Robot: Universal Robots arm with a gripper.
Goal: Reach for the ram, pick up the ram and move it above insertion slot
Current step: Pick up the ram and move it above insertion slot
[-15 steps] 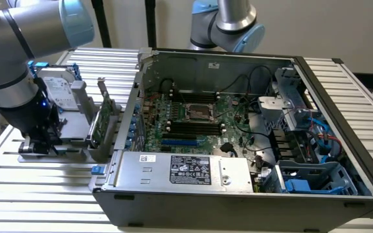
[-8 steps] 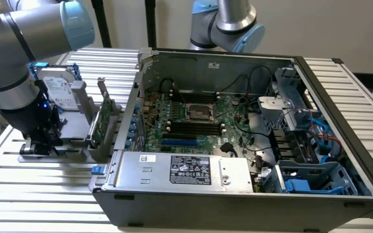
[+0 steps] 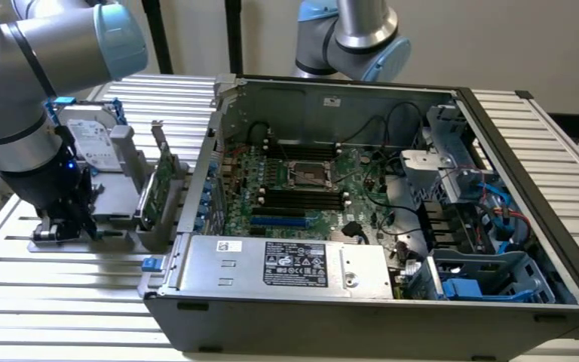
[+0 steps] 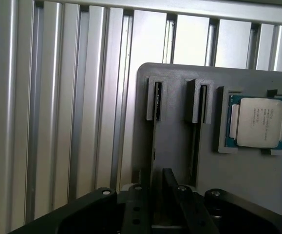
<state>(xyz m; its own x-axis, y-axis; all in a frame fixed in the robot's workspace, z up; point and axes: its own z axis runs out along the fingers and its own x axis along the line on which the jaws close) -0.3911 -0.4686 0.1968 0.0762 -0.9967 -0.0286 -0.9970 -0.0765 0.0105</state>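
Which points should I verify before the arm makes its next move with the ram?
1. Gripper lined up with the ram: ok, the edge-on stick runs straight towards it.
2. Hold on the ram: cannot tell.
3. Ram out of the grey holder: not ok, it sits in its slot.
4. Processor clear of the gripper: ok, it lies apart in its own recess.
5. Memory slots in the open case uncovered: ok.
6. Expansion card clear of the arm: ok, it stands apart, between the gripper and the case.
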